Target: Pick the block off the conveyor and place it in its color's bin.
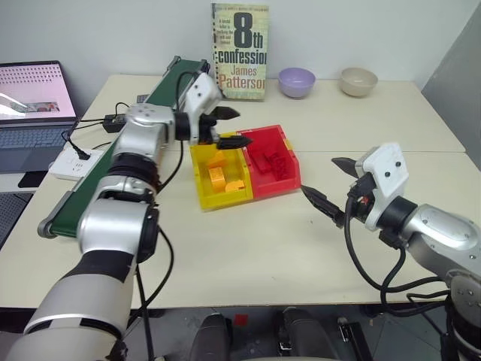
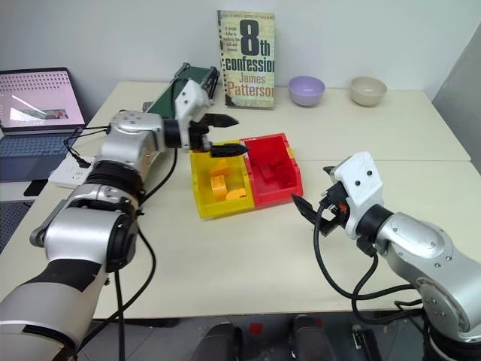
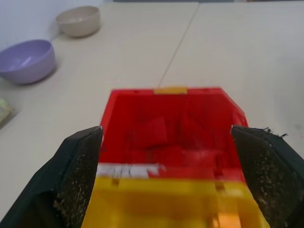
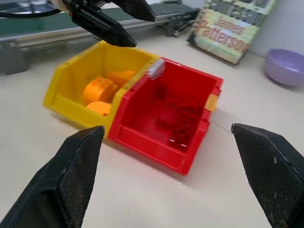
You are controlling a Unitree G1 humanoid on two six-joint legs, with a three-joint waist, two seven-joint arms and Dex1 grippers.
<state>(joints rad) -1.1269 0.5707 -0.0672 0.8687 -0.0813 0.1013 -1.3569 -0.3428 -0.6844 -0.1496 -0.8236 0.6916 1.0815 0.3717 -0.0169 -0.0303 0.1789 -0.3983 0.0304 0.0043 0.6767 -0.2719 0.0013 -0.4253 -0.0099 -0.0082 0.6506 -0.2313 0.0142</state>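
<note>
The block (image 1: pixel 275 164) lies inside the red bin (image 1: pixel 289 180), beside the yellow one, with the left gripper (image 1: pixel 230 128) hovering above, fingers wide and empty. The right gripper (image 1: pixel 329 186) waits nearby, fingers also wide. It looks light, rigid and slick; its flat sides would grip best.

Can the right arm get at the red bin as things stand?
Probably yes. The right gripper is open beside the red bin, facing it over bare table. The left gripper hangs open over the yellow bin, off that path.

red block (image 4: pixel 176 127) lies inside the red bin (image 4: pixel 151 141).
</note>
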